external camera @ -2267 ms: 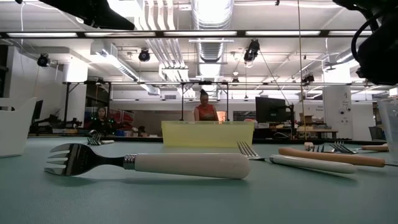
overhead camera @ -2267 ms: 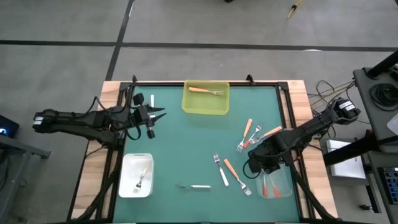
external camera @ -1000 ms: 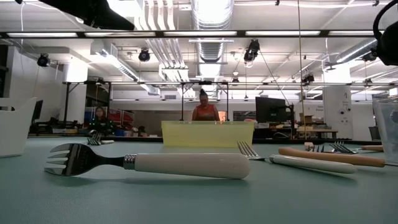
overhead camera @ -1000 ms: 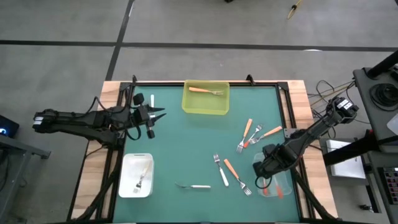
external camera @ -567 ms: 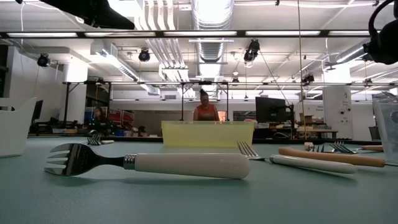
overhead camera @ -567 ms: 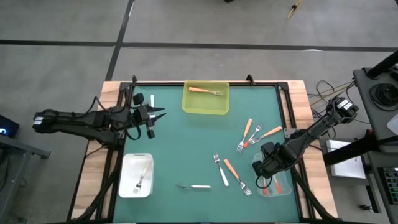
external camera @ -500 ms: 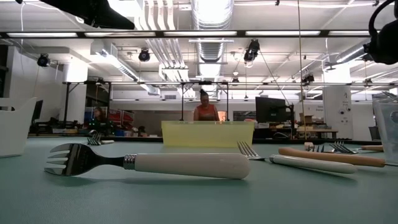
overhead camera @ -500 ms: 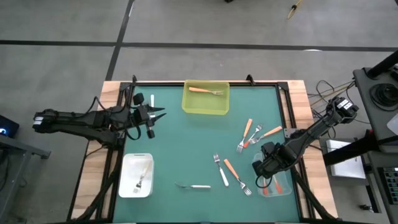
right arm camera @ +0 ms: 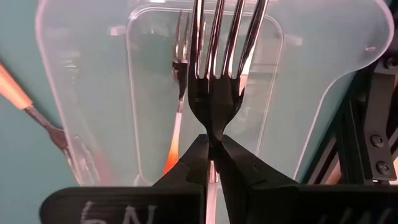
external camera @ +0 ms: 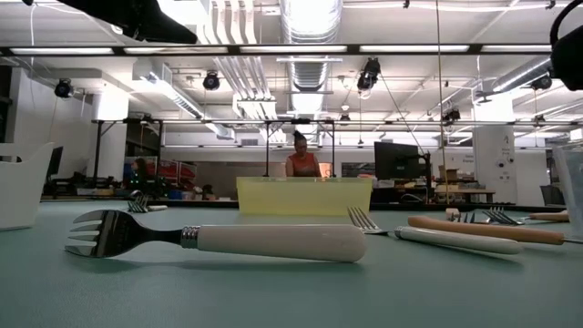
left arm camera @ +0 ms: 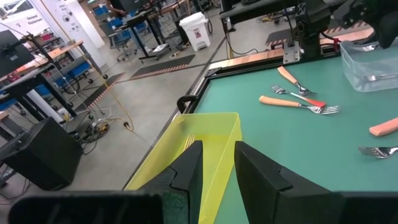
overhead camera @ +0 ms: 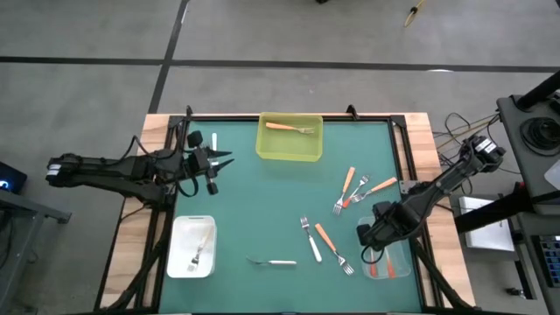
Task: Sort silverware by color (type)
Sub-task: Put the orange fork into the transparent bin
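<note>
Left gripper (overhead camera: 213, 164) hangs over the left side of the worktop (overhead camera: 280, 201), near the far edge, fingers a little apart with nothing between them; it waits. Below it, in the near left corner, a white tray (overhead camera: 192, 247) holds one white-handled fork (overhead camera: 200, 251), and another white fork (overhead camera: 273, 262) lies loose by the near edge. At the middle of the far edge a yellow bin (overhead camera: 290, 137) holds an orange-handled fork (overhead camera: 289, 128). Toward the right, several forks (overhead camera: 353, 189) lie scattered on the worktop.

Right gripper (right arm camera: 214, 163) is pinched shut on the neck of a fork (right arm camera: 219, 87), tines pointing out over the clear tub (overhead camera: 388, 259) at the near right corner, where two orange-handled forks (right arm camera: 176, 134) already lie. The grip is narrow and sits just behind the tines, so the fork could pivot or slip. Released from a height, it might strike the tub's rim and bounce onto the worktop. Its handle is hidden, so I cannot tell whether its colour matches this tub.
</note>
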{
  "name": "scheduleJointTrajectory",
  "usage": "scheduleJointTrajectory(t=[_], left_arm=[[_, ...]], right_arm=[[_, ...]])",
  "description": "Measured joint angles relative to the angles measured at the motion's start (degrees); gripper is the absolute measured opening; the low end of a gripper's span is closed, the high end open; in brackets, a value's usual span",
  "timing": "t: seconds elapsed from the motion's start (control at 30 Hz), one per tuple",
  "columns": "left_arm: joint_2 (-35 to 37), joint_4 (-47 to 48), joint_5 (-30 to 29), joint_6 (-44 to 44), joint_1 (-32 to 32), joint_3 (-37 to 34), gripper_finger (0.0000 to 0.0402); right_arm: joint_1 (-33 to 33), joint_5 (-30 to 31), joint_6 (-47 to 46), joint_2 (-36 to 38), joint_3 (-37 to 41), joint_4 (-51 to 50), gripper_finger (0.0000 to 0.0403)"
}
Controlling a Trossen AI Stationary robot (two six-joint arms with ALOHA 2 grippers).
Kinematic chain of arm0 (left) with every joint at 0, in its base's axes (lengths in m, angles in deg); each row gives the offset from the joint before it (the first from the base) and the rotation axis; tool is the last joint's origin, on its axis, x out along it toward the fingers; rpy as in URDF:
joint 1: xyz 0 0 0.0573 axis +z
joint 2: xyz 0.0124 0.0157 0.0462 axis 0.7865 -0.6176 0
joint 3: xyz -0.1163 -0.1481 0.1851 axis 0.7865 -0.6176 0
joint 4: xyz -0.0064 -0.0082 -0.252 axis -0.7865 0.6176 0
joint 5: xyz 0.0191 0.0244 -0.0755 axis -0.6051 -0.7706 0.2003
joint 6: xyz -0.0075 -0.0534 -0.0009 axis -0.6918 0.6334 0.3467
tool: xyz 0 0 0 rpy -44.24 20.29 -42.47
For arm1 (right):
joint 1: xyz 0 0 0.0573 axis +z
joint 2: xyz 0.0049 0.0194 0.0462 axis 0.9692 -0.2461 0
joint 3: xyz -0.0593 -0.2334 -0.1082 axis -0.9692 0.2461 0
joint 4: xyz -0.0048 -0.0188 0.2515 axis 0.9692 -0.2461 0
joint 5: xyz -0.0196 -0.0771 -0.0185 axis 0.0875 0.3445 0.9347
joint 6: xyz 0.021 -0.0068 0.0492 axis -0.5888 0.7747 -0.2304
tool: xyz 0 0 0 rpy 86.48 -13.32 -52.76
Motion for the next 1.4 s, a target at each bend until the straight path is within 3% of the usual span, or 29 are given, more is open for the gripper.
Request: scheduleJointTrajectory(t=[0.27,0.6,0.93,1.1,1.4], left_arm=[[0.0,-5.3,-2.6,0.0,0.0,0.0,0.0075],[0.0,-26.6,1.6,-14.8,1.5,0.0,0.0075],[-3.8,-37.8,2.8,-14.5,6.2,0.0,0.0075],[-8.5,-43.6,2.6,-14.4,7.1,0.0,0.0075],[-10.5,-44.8,-6.6,-14.6,7.0,0.0,0.0075]], right_arm=[[0.0,4.0,0.0,3.0,0.0,-1.4,0.0013],[0.0,0.5,15.6,5.3,0.0,0.5,0.0013],[0.0,-0.1,21.4,3.7,0.1,3.2,0.0013],[0.0,-4.8,18.7,3.7,0.1,3.3,0.0013],[0.0,-5.8,20.8,3.0,0.1,4.5,0.0013]])
